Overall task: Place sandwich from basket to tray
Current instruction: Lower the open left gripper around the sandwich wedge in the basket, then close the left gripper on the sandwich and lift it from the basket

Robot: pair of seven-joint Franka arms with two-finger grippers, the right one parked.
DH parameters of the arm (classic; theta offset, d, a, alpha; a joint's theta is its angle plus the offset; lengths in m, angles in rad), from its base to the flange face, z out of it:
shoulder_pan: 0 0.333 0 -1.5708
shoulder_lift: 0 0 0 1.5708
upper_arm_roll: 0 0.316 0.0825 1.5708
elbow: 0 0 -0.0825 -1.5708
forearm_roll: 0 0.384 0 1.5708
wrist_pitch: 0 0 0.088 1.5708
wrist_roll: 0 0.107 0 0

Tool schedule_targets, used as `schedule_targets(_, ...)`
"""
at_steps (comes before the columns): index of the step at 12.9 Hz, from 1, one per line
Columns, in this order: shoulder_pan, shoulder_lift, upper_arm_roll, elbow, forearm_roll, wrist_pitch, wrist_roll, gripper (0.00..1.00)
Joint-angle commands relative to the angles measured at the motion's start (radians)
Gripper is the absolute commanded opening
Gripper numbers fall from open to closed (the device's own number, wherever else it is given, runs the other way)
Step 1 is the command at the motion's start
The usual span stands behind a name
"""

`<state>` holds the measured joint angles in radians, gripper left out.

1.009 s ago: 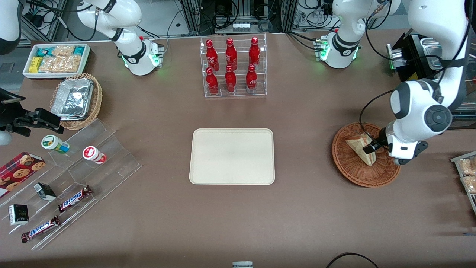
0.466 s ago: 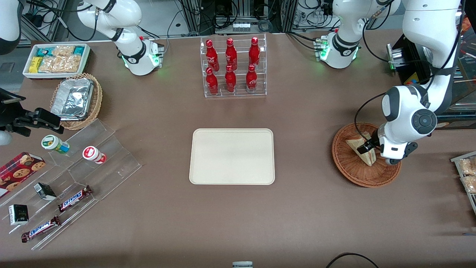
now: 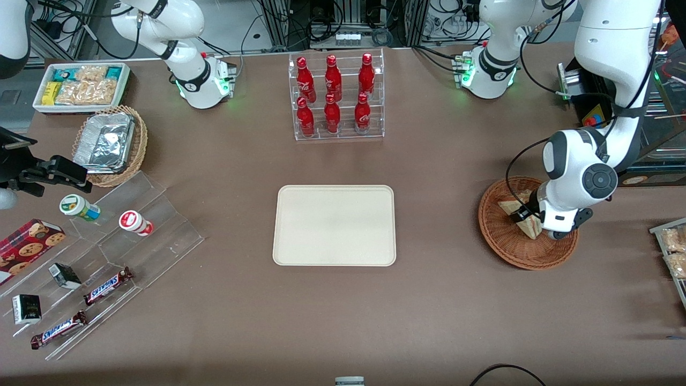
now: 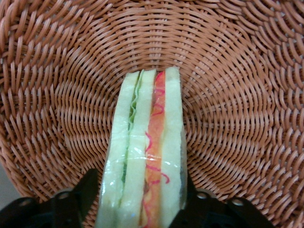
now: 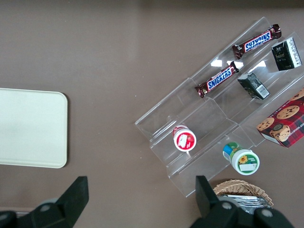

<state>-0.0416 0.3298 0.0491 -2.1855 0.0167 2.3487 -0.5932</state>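
Note:
The sandwich (image 3: 506,206), a pale wedge wrapped in clear film, stands on edge in the reddish-brown wicker basket (image 3: 509,247) toward the working arm's end of the table. My left gripper (image 3: 523,218) is down in the basket, open, with one black finger on each side of the sandwich (image 4: 148,137). The fingers (image 4: 89,190) sit close against the wrap, and the green and red filling layers show between them. Wicker weave of the basket (image 4: 228,95) surrounds the wedge. The cream tray (image 3: 335,225) lies flat mid-table with nothing on it.
A clear rack of red bottles (image 3: 336,96) stands farther from the front camera than the tray. Toward the parked arm's end are a stepped acrylic stand with snacks (image 3: 107,257), a tan basket with a foil container (image 3: 110,145) and a white bin of packets (image 3: 80,86).
My left arm has shifted toward the tray and lower over the basket, bringing the gripper farther along the sandwich, which now shows less. The sandwich stays in the basket.

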Motion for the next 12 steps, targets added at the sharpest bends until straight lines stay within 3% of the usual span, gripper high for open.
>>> schedule_targets(1,-0.006,-0.015,-0.003,0.009,0.006,-0.026,0.001,0.36)
schedule_targets(4,-0.007,-0.072,-0.011,0.08,0.008,-0.191,0.003,0.35)
schedule_targets(8,-0.125,-0.077,-0.012,0.307,-0.003,-0.422,0.001,0.35)
schedule_targets(12,-0.28,0.004,-0.012,0.424,-0.05,-0.428,0.001,0.31)
